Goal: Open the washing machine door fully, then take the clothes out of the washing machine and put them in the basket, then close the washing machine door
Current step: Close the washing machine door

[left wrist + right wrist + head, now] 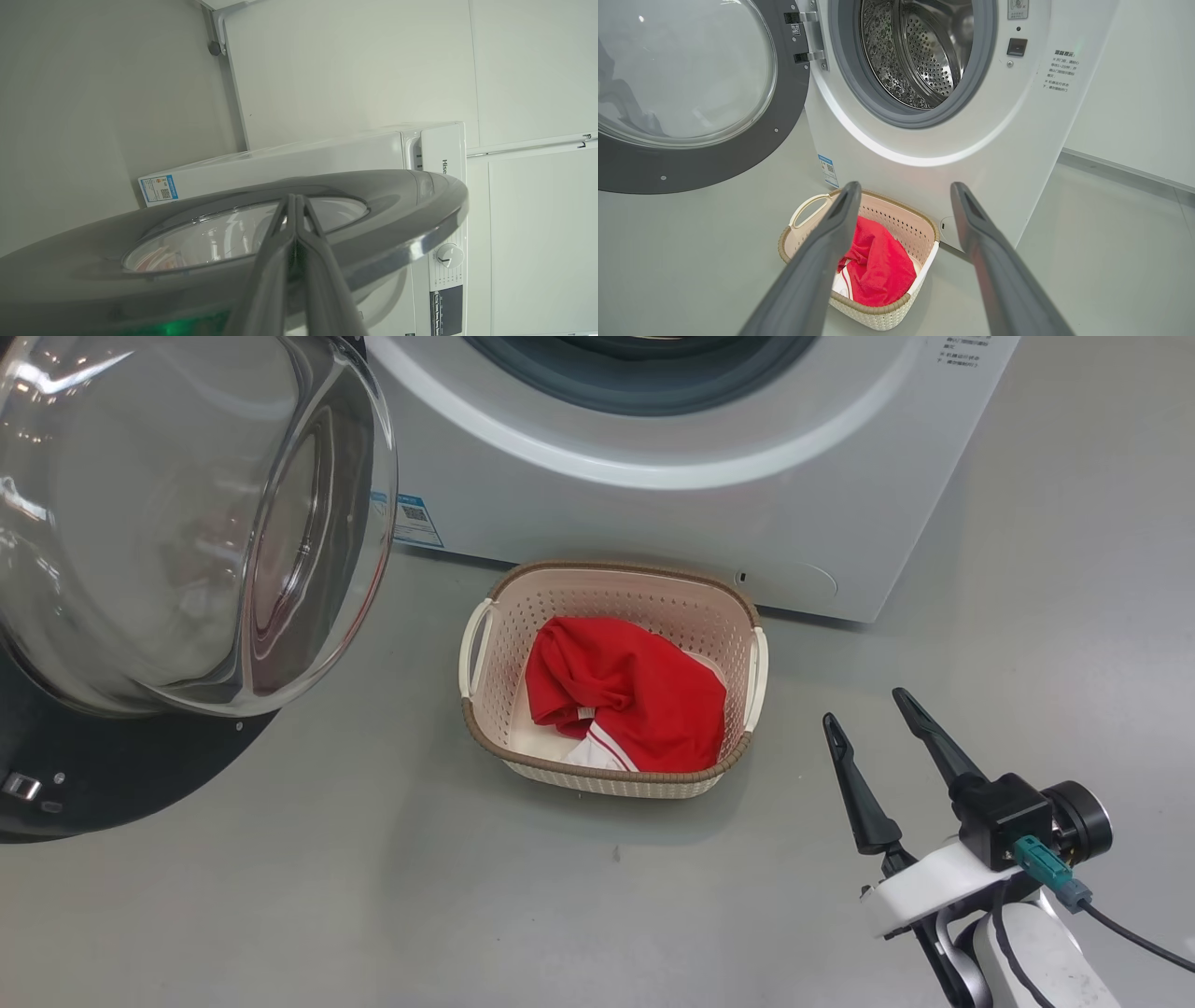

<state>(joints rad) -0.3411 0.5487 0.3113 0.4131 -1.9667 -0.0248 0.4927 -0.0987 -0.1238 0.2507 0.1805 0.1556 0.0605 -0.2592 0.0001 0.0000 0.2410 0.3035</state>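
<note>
- Taking the big white front-loading washing machine (pixel 672 513) as the landmark throughout.
- Judging the opening step done: seeing the large round door with glossy black rim and bulging clear glass bowl (pixel 177 551) swung wide out from the washing machine's hinge side.
- Judging the unloading done too, as far as showing: looking from the right wrist view into the washing machine's grey-ringed steel drum (pixel 920 51) and finding no fabric in the visible part.
- Finding the bright red fabric garment with white stripes and trim (pixel 635 695) lying inside the small cream perforated plastic basket with brown woven-look rim (pixel 607 567), on the grey floor (pixel 373 896) just in front of the washing machine, below its opening.
- Noting the garment bunched and folded over itself, covering most of the basket's floor, showing a white striped edge on the side away from the washing machine, hanging nowhere over the rim.
- Leaving only the closing of the door.
- Keeping the right pincer (pixel 865 707) released and empty, long dark fingers spread, out in front of the washing machine, near the basket and touching nothing.
- Keeping the left pincer (pixel 296 198) clenched on nothing, fingers pressed together, pointing across the door's black outer face toward the washing machine; being unable to tell whether touching the door.
- Expecting the close to need a push on that outer face, swinging the door back to the washing machine until latching.
</note>
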